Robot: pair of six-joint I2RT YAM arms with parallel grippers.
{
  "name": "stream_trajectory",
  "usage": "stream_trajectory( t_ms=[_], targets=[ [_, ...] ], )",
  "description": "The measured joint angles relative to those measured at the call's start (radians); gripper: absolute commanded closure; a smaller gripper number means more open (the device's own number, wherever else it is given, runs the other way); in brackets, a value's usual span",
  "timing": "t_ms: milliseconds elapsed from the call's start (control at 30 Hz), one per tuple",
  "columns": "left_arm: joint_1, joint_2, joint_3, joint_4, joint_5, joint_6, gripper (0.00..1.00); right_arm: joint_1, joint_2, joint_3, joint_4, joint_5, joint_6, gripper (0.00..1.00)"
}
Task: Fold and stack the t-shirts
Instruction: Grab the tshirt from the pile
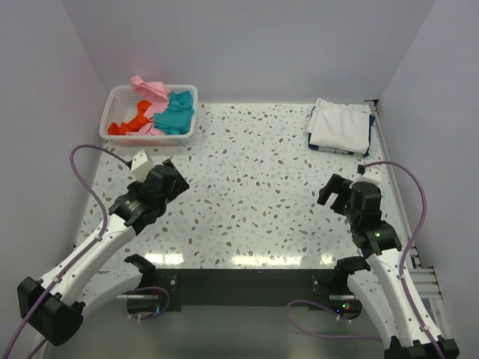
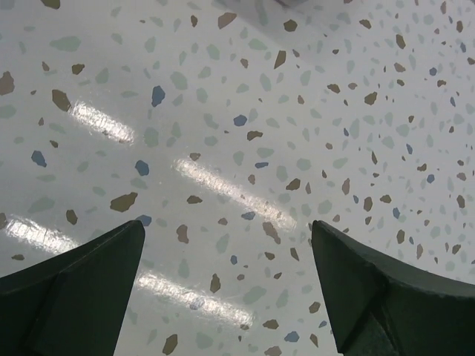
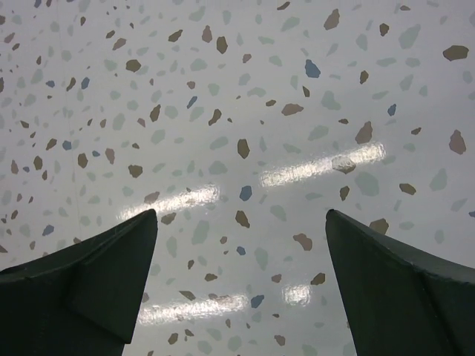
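Hovering over table [image 1: 254, 172], left gripper [image 2: 226, 237], right gripper [image 3: 241, 222] gape wide, empty; teal t-shirt [image 1: 177, 114] crumpled in basket [image 1: 168, 139], axis unclear.

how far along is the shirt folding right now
Done: a white shirt lies folded on a dark blue shirt at the table's far right corner. In hand: nothing; the left gripper and the right gripper are both open over bare table. Left: the teal shirt, pink shirt and orange-red shirt lie crumpled in the basket.
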Motion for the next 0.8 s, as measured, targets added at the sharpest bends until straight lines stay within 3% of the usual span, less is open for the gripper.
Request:
stream_trajectory(
  t_ms=[167,300,533,800],
  targets=[
    [0.026,0.085,0.081,0.056,-0.018,0.026,0.00,0.000,-0.036,-0.006,0.010,-0.001,0.012,0.01],
    [0.126,0.217,0.197,0.116,0.019,0.090,0.00,0.000,-0.077,-0.023,0.023,-0.006,0.021,0.01],
    [0.357,0.516,0.432,0.275,0.198,0.224,0.00,0.000,-0.103,-0.038,0.032,-0.005,0.023,0.01],
    [0.470,0.902,0.715,0.327,0.387,0.353,0.00,0.000,-0.058,-0.039,0.039,-0.008,0.022,0.01]
  ],
)
